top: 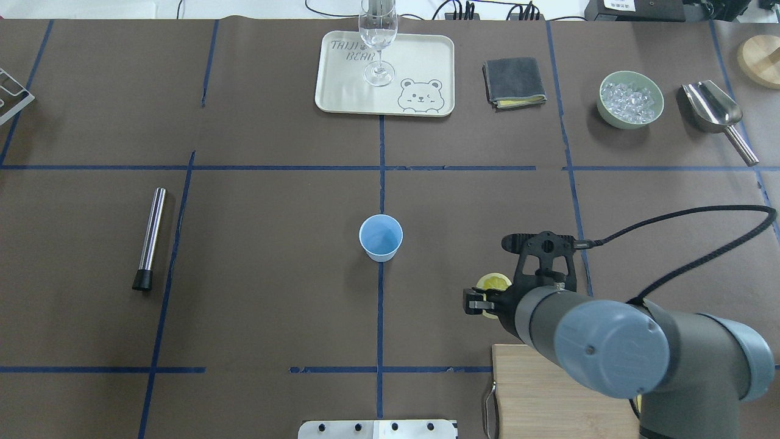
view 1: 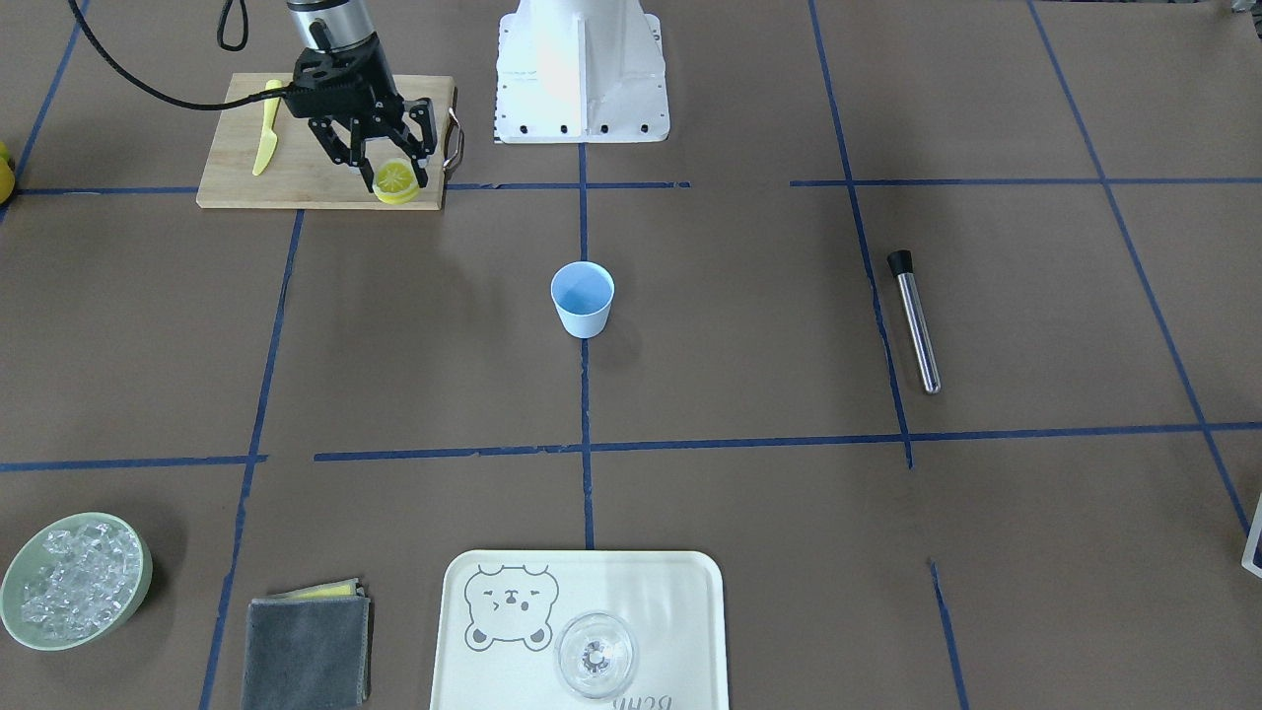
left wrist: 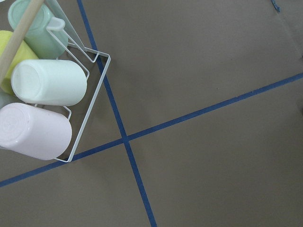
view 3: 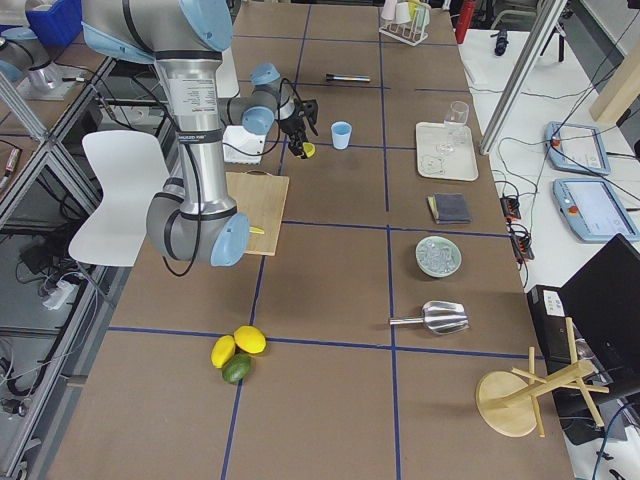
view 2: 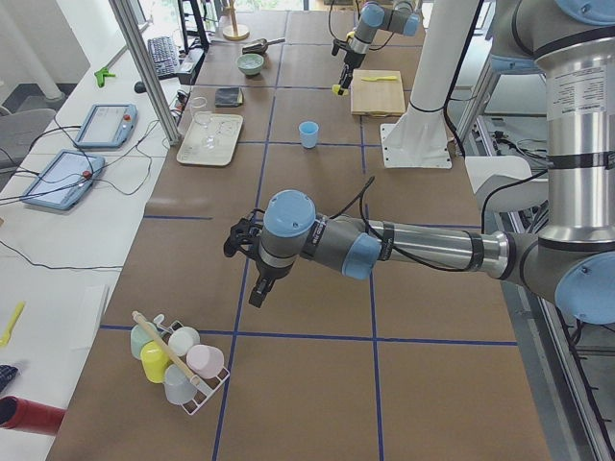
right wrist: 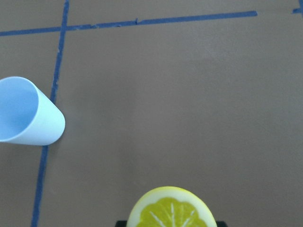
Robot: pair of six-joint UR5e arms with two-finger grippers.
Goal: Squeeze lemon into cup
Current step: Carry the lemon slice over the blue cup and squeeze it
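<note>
Well, the right claw (view 1: pixel 393 170) is clamped on the round, yellow-rinded lemon slice (view 1: pixel 395 180), one finger on the rind at each side. It hangs by the corner of the wooden chopping board (view 1: pixel 296 173), well apart from the small light-blue plastic tumbler (view 1: pixel 583 299) standing upright mid-counter.

That slice looks light, wet and soft, with only the rind at all firm, so I'd say the rind edges are the right place to hold it. Squeeze hard too soon and the juice would miss the tumbler.

The right wrist view shows the pale segmented face and the tumbler's open mouth ahead to the left. Overhead, the arm hides most of the claw.

The left claw (view 2: pixel 252 264) shows only from the side, and its fingers stand wide open.
</note>
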